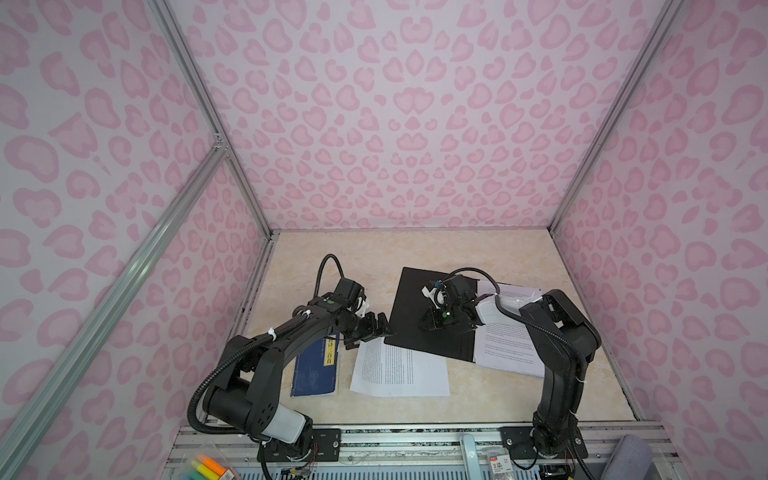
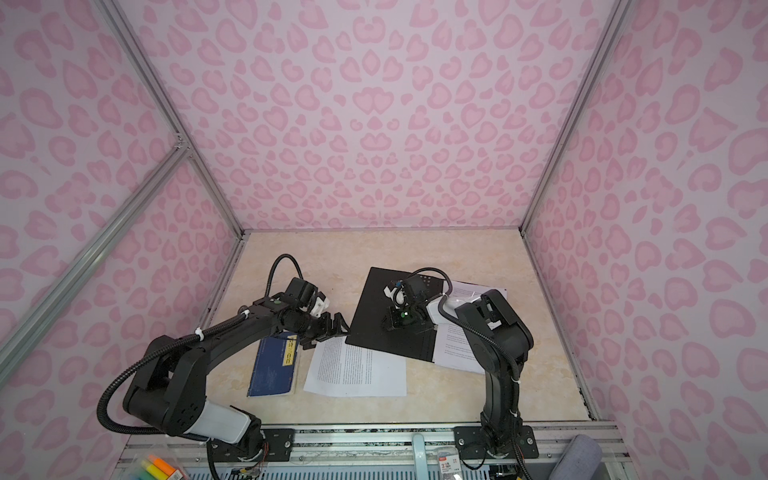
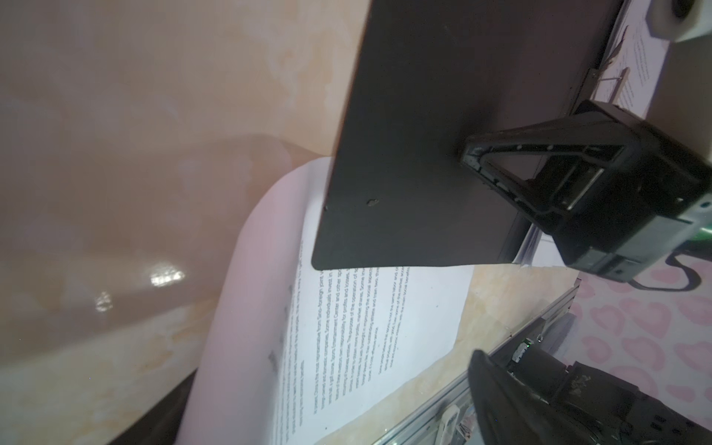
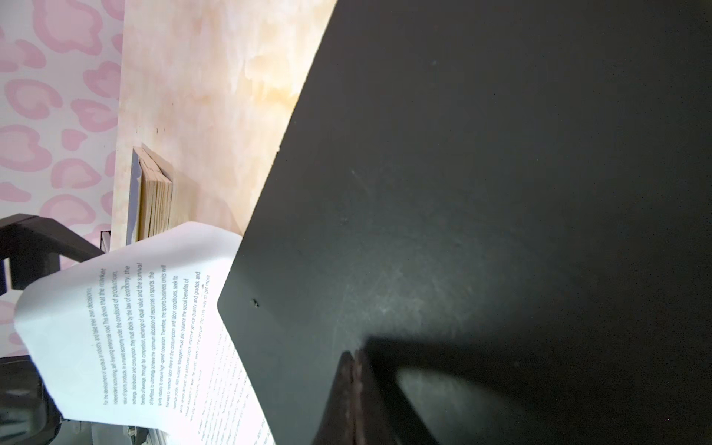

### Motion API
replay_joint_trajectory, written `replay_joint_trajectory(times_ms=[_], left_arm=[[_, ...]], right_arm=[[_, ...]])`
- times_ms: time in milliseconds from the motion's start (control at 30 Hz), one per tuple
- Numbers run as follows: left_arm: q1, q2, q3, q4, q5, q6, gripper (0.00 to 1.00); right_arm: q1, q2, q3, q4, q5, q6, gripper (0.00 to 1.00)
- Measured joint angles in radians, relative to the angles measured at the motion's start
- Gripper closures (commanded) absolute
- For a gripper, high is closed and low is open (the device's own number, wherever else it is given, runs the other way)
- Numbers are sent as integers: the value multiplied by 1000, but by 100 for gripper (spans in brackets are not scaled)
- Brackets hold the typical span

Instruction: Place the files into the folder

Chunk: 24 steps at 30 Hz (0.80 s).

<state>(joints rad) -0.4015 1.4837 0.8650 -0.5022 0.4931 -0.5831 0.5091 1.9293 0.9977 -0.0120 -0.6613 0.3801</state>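
Worryingly, the shut right claw (image 1: 428,323) pins the folder (image 1: 409,303) over a sheet (image 1: 399,370); the wide left claw (image 1: 372,334) beside could tear it.

The open folder (image 1: 432,347) hides part of the files (image 1: 399,370).

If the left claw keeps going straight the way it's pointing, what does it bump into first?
Most likely the edge of the black folder, just ahead of the open left gripper. Height is hard to judge, so it might catch the paper sheet tucked under that edge.
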Motion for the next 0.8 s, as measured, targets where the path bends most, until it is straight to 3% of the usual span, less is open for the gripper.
replay_joint_trajectory(times_ms=[467, 533, 633, 800], left_arm=[[-32, -112, -105, 5, -1, -86, 1], [-34, -121, -106, 6, -4, -104, 10], [-33, -122, -106, 6, -30, -125, 32], [-33, -121, -103, 2, -75, -153, 78]], right_arm=[[-3, -6, -15, 14, -11, 21, 95], [-3, -6, -15, 16, -13, 20, 95], [-3, -8, -17, 15, -14, 21, 95], [-7, -23, -30, 10, -16, 29, 88]])
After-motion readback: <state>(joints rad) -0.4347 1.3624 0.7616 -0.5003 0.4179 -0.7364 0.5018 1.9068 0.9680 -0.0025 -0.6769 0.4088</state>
